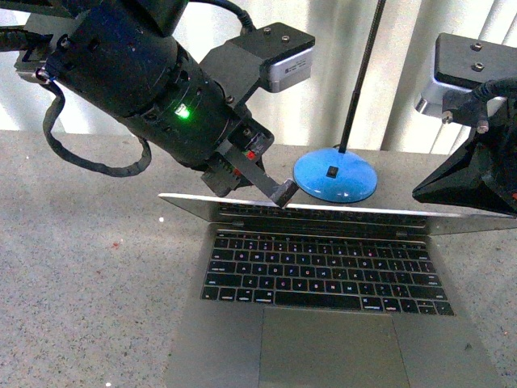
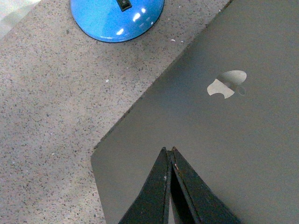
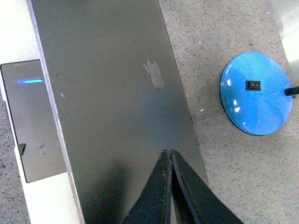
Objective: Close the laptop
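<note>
- Logo of a bitten apple (image 2: 227, 84) shows pale on the plain grey lid (image 2: 243, 154). It is the only brand mark to be made out, and it looks fainter in the right wrist view.
- Legends on the black keyboard (image 1: 323, 271) are too small to read.
- Laptop (image 1: 323, 339) sits on the speckled grey table (image 1: 81, 267), straight before the robot. Its base lies flat and the large trackpad (image 1: 327, 347) is nearest the front camera.
- Its lid is tipped far forward over the base. From the front it is nearly edge-on, a thin pale strip just above the back row of keys. It is not yet down, and the keys show beneath it.
- Left gripper (image 2: 171, 152) has its jaws pressed together with nothing between them. The tip lies against the back of the lid, not far from one corner. In the front view it meets the lid's upper edge.
- Right gripper (image 3: 169, 153) also has its jaws together and empty. The tip sits over the back of the lid, close to the edge on the lamp's side. Whether it touches the lid cannot be told.
- Lamp (image 1: 335, 178) stands behind the laptop, near it but apart. It has a round, glossy blue base with a small black rocker switch (image 3: 253, 85) on top. A thin dark stem (image 1: 361, 81) rises from the base.
- Green light (image 1: 184, 111) glows on the left arm's black housing.
- Short blue streak (image 3: 30, 81) reflects on the trackpad in the right wrist view.
</note>
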`<state>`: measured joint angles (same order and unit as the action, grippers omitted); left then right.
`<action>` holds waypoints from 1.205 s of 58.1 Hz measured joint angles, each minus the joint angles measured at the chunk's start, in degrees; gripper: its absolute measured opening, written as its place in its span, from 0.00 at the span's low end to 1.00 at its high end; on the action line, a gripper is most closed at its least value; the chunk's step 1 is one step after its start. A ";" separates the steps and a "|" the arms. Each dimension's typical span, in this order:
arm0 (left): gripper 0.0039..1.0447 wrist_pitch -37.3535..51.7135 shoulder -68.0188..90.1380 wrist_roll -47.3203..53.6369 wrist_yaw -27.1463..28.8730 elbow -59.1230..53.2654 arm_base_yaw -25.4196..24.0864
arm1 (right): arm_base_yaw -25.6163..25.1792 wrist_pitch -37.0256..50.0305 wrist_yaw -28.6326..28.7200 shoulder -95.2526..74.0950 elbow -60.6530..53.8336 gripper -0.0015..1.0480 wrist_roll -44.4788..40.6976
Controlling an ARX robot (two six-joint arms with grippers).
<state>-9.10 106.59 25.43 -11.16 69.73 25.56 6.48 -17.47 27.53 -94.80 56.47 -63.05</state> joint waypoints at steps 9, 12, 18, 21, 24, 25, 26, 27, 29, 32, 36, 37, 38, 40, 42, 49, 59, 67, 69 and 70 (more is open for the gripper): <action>0.03 0.55 0.00 -0.22 -0.22 -0.92 0.22 | 0.00 0.15 0.00 -0.02 -0.66 0.03 -0.31; 0.03 0.66 0.00 -0.26 -0.35 -1.14 0.28 | 0.00 0.42 0.00 -0.04 -0.87 0.03 -0.42; 0.03 0.94 0.00 -0.44 -0.50 -1.66 0.39 | 0.00 0.57 0.00 -0.13 -1.20 0.03 -0.59; 0.03 1.11 0.00 -0.46 -0.57 -1.92 0.44 | 0.00 0.63 0.00 -0.26 -1.31 0.03 -0.68; 0.03 1.27 0.00 -0.46 -0.70 -2.21 0.46 | 0.04 0.76 0.00 -0.44 -1.46 0.03 -0.76; 0.03 1.29 0.00 -0.46 -0.81 -2.32 0.46 | 0.04 0.76 0.00 -0.48 -1.49 0.03 -0.79; 0.03 1.38 0.00 -0.48 -0.83 -2.45 0.46 | 0.07 0.76 0.00 -0.57 -1.51 0.03 -0.83; 0.03 1.51 0.00 -0.52 -0.87 -2.56 0.46 | 0.07 0.76 0.00 -0.68 -1.51 0.03 -0.81; 0.03 1.70 0.00 -0.61 -0.98 -2.73 0.46 | 0.13 0.76 0.00 -0.83 -1.51 0.03 -0.85; 0.03 1.86 0.00 -0.66 -1.03 -2.91 0.46 | 0.22 0.76 0.00 -0.98 -1.51 0.03 -0.85; 0.03 2.05 0.00 -0.68 -1.09 -3.06 0.44 | 0.28 0.76 0.00 -1.14 -1.53 0.03 -0.87; 0.03 2.10 0.00 -0.68 -1.11 -3.10 0.44 | 0.31 0.76 0.00 -1.20 -1.53 0.03 -0.90; 0.03 2.14 0.00 -0.68 -1.14 -3.13 0.44 | 0.33 0.76 0.00 -1.22 -1.53 0.03 -0.90; 0.03 2.27 0.02 -0.68 -1.20 -3.23 0.44 | 0.37 0.79 0.00 -1.33 -1.57 0.03 -0.90; 0.03 2.38 0.07 -0.70 -1.29 -3.32 0.44 | 0.42 0.83 0.00 -1.46 -1.66 0.03 -0.94; 0.03 2.58 0.28 -0.83 -1.53 -3.65 0.42 | 0.55 0.87 0.00 -1.92 -1.99 0.03 -1.18; 0.03 2.91 0.94 -0.92 -2.14 -4.07 0.33 | 0.70 0.90 -0.02 -2.73 -2.23 0.03 -1.36; 0.03 3.58 1.51 -1.11 -2.54 -4.50 0.31 | 0.74 0.96 -0.04 -3.30 -2.23 0.03 -1.57; 0.03 3.65 1.62 -1.11 -2.56 -4.61 0.31 | 0.76 0.96 -0.04 -3.37 -2.25 0.03 -1.70; 0.03 3.67 1.64 -1.11 -2.56 -4.66 0.31 | 0.76 0.96 -0.02 -3.39 -2.27 0.03 -1.70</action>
<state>-5.43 108.22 24.32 -13.72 65.08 25.87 7.25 -16.51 27.51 -98.19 54.19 -64.75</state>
